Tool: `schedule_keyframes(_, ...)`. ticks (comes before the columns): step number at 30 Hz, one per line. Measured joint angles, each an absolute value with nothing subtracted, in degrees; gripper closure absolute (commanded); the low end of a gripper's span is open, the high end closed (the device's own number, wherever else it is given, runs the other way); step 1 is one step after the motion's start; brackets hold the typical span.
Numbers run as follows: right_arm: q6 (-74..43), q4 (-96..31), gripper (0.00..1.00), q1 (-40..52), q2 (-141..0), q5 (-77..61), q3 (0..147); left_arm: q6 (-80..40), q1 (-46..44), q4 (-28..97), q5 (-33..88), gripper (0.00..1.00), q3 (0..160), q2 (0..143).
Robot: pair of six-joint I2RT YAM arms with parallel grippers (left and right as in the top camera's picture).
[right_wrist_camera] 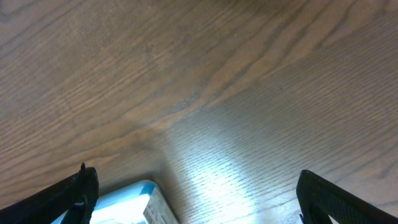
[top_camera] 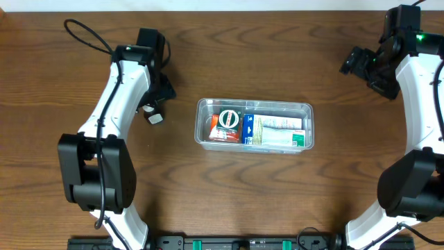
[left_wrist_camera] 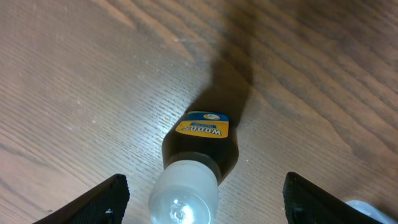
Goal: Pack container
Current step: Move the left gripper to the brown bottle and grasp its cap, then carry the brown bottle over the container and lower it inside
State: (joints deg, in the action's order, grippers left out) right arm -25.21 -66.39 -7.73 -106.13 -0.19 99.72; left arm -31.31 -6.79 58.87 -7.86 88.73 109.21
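The clear plastic container lies at the table's middle and holds a red-orange box, a blue and white box and a white and green box. A small dark bottle with a white cap and a yellow label stands on the wood between the jaws of my open left gripper. In the overhead view the bottle stands left of the container, just below the left gripper. My right gripper is open above bare wood at the far right.
A light blue and white box corner lies at the lower left of the right wrist view, next to the left jaw; it shows in the overhead view at the table's middle. The wooden table spreads around the container.
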Motion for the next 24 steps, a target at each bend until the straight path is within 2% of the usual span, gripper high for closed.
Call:
schedule_keyframes(5, -25.21, -66.39, 0.01, -7.73, -106.13, -0.19, 99.72, -31.46, -6.68, 57.39, -7.84, 0.22, 86.32, 109.21)
schedule_keyframes(11, -25.21, -66.39, 0.01, -7.73, -106.13, -0.19, 99.72, -29.65, -6.09, 55.53, -7.70, 0.32, 85.93, 109.21)
schedule_keyframes(24, -25.21, -66.39, 0.01, -7.73, -106.13, -0.19, 99.72, -28.12, -6.04, 55.35, -7.16, 0.71, 85.93, 109.21)
